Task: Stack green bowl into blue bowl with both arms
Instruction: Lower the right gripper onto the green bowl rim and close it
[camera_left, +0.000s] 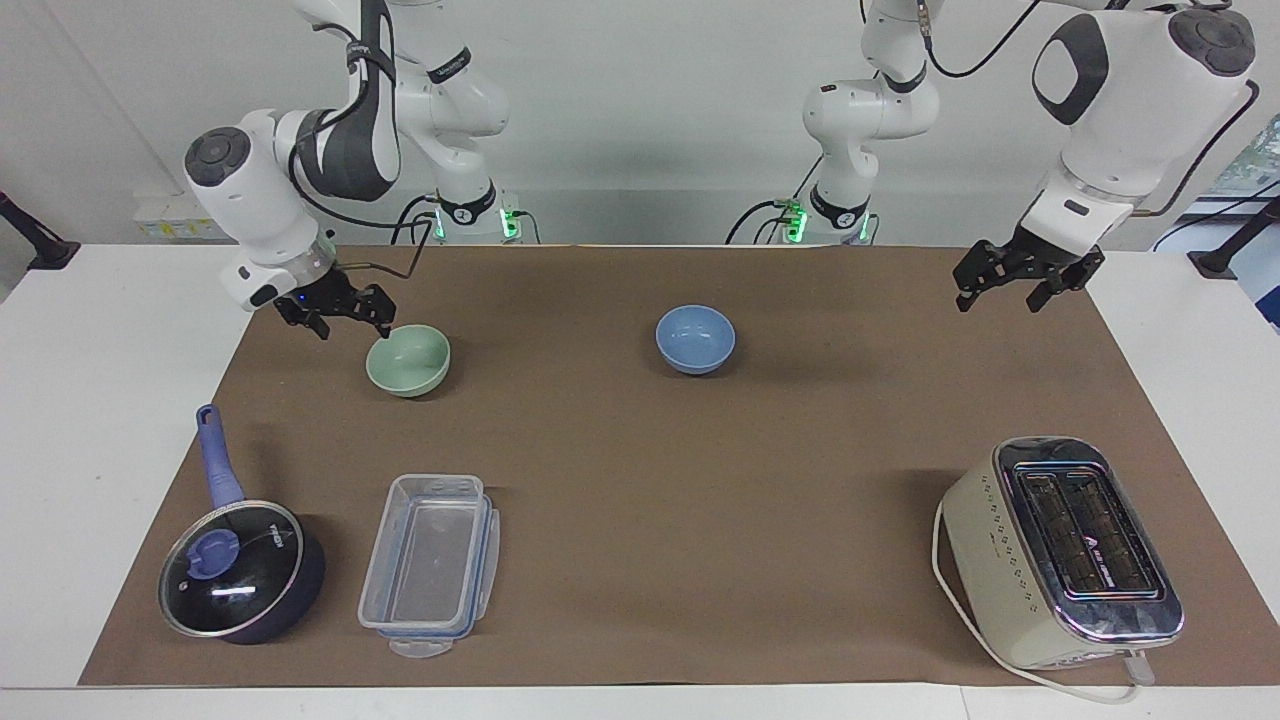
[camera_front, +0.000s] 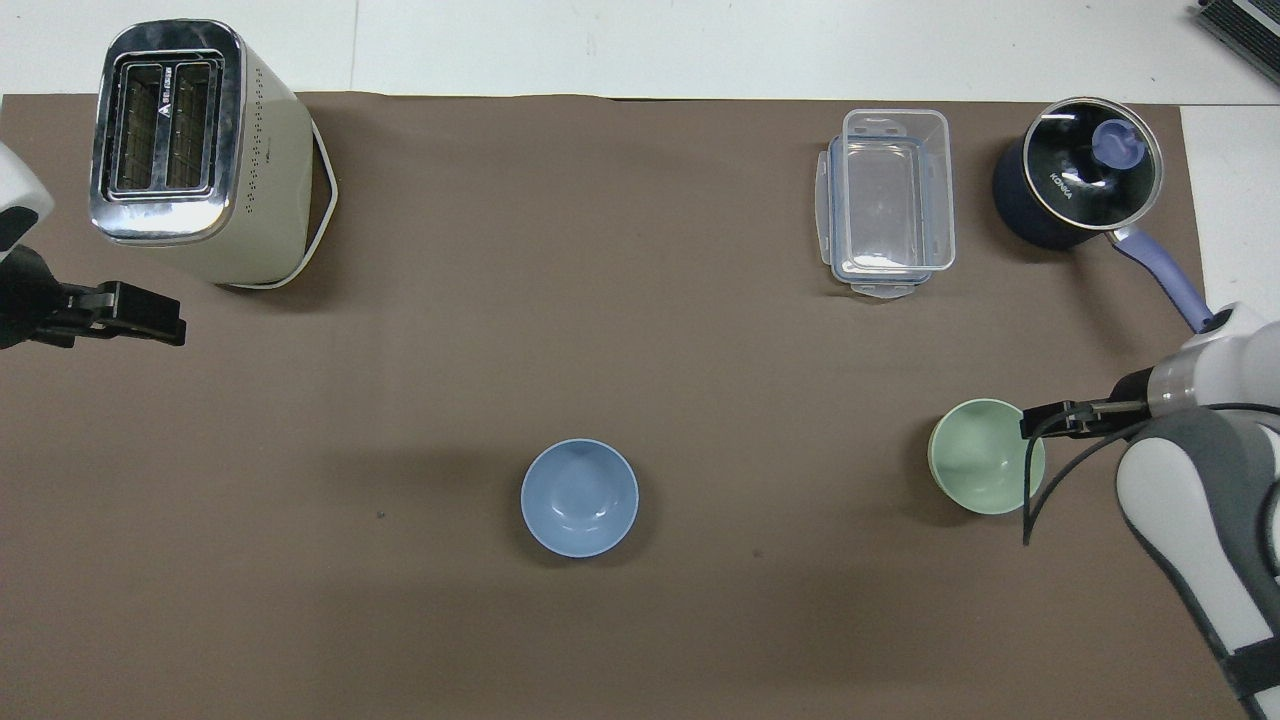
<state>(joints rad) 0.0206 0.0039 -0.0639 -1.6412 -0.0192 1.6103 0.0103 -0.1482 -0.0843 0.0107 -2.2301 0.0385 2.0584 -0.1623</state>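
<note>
While the green bowl (camera_left: 408, 360) sits upright and empty on the brown mat toward my right arm's end of the surface (camera_left: 640, 560), nothing of the stacking is done yet: the blue bowl (camera_left: 695, 339) stands well apart from it, near the middle of the mat, also empty. My right claw (camera_left: 345, 322) hangs low just beside the green bowl's rim, at the edge that faces the right arm's end of the surface, its fingers parted wide and holding nothing; I judge it to be lining up for a grasp on that rim, though I cannot tell whether a fingertip touches it. My left claw (camera_left: 1030, 280) waits up in the air over the mat's edge at the left arm's end, parted too and empty. A dark saucepan (camera_left: 240, 570) with a glass lid, a clear plastic container (camera_left: 430, 565) and a cream toaster (camera_left: 1062, 553) stand farther from me than the bowls. Left to do, as I judge it: grip the green bowl, lift it, carry it across and lower it into the blue one.
</note>
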